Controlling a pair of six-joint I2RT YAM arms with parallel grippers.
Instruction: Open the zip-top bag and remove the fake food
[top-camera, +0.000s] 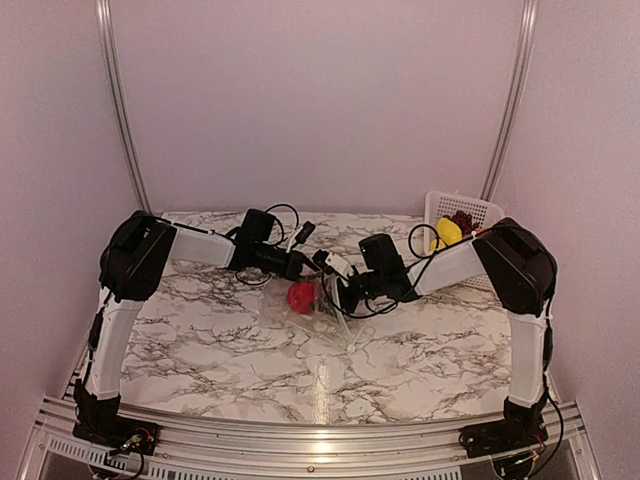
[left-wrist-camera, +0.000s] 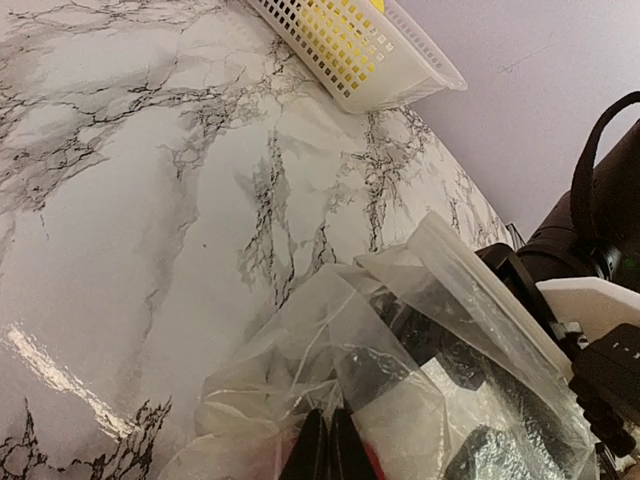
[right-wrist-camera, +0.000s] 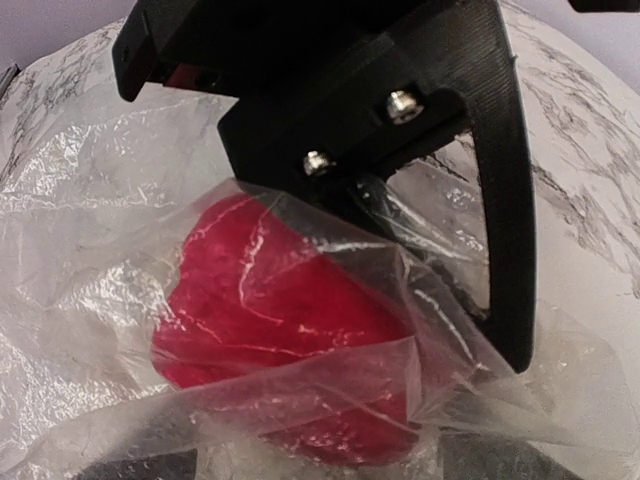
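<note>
The opening step is in progress. The clear, crinkly plastic zip-top bag (top-camera: 312, 312) is lying mid-way across the marble-patterned surface (top-camera: 420, 370), enclosing a red fake food piece (right-wrist-camera: 290, 350). The left fingers (left-wrist-camera: 314, 455) are clenching the bag's film. The right fingers (right-wrist-camera: 508, 220) are standing spread, released, over it. The next move probably calls for the right fingers to grip the opposite lip and pull away.

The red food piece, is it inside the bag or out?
Inside: the red piece sits under crinkled clear film of the zip-top bag, which wraps around it.
</note>
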